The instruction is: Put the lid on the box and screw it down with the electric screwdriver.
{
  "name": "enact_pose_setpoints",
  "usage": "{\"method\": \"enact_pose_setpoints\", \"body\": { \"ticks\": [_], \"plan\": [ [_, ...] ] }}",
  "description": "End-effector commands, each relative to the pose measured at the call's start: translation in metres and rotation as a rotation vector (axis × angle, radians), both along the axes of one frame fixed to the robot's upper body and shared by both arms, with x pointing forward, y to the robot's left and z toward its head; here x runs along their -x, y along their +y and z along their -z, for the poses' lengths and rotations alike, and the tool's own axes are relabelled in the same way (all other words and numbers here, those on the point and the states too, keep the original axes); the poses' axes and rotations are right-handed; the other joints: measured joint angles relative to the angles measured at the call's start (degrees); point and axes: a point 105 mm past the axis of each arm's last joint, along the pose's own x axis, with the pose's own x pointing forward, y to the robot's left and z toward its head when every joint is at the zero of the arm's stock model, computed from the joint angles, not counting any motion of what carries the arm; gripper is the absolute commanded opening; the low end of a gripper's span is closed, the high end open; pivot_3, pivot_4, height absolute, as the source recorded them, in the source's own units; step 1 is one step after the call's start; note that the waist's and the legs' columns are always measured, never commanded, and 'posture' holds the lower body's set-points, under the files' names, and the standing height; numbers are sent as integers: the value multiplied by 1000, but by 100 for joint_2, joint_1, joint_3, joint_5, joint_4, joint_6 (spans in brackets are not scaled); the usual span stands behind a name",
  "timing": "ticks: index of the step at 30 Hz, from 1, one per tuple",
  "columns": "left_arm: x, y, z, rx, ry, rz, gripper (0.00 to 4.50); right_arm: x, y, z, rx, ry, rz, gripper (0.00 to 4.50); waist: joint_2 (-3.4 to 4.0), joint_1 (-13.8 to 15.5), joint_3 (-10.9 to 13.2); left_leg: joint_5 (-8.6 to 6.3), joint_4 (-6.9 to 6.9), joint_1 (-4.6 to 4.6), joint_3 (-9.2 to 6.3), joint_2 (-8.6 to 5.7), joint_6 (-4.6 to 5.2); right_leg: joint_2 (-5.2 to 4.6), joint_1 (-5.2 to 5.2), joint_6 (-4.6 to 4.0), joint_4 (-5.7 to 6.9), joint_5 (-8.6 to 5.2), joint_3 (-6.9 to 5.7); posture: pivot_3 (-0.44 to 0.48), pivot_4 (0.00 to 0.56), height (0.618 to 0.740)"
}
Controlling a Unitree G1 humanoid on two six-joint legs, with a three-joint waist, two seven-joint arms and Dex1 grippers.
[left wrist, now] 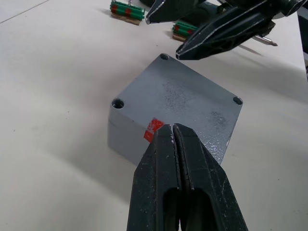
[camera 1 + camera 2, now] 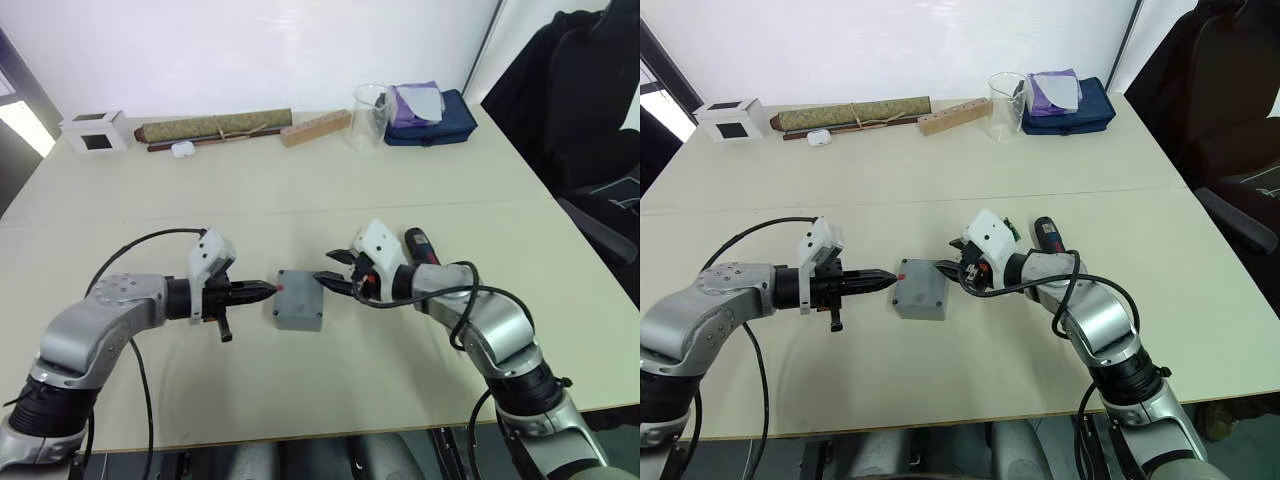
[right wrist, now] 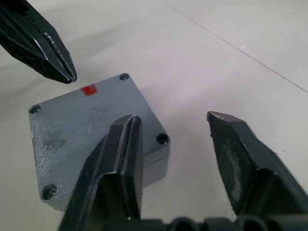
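The grey box (image 2: 299, 316) stands mid-table with the lid (image 2: 300, 294) lying flat on it; a seam and corner holes show in the wrist views, and a red mark (image 1: 154, 129) sits at its left edge. My left gripper (image 2: 268, 289) is shut, empty, its tip at that red mark on the box's left side. My right gripper (image 2: 332, 270) is open at the box's right edge, one finger (image 3: 126, 144) over the lid's corner, the other finger (image 3: 238, 154) off the box. The electric screwdriver (image 2: 419, 247) lies on the table just behind my right wrist.
Along the far edge are a white cube (image 2: 95, 132), a rolled olive mat (image 2: 215, 127), a wooden block (image 2: 315, 127), a clear cup (image 2: 370, 115) and a blue bag (image 2: 430, 118). Small green-red parts (image 1: 127, 10) lie to the right of the box. A dark chair (image 2: 585, 110) stands right.
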Motion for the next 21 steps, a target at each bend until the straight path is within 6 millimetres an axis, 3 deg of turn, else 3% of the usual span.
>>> {"method": "enact_pose_setpoints", "body": {
  "ticks": [1,6,11,14,18,21],
  "plan": [
    [0,-8,-11,9,-49,27,0,1,-1,-18,-42,-37,-7,2302,0,0,0,0,0,0,0,0,0,0,0,0,0,0,0,0,150,740],
    [-4,-17,-36,103,-90,49,0,-9,-31,-48,-152,15,120,2302,0,12,0,0,1,-2,-2,-1,0,-1,0,0,2,0,0,0,150,740],
    [5,-35,-51,69,-148,186,0,-21,-102,-60,-61,226,420,2302,0,23,0,0,6,-2,-2,-3,0,-3,1,0,6,1,0,0,150,740],
    [15,-44,-55,45,-163,283,0,-8,-129,-57,106,333,461,3032,3,28,2,0,2,-3,-1,-5,0,-4,1,-1,0,0,0,0,150,740],
    [22,-52,-56,11,-183,370,0,2,-166,-43,318,472,533,4478,3,-5,2,-1,-5,-3,4,-6,1,-3,-1,-1,-8,-1,2,0,150,740],
    [22,-56,-55,-14,-204,405,0,5,-174,-39,347,617,530,4494,4,-58,2,-1,-3,4,22,-3,2,0,-1,0,-9,-1,13,0,150,740]
  ]
}}
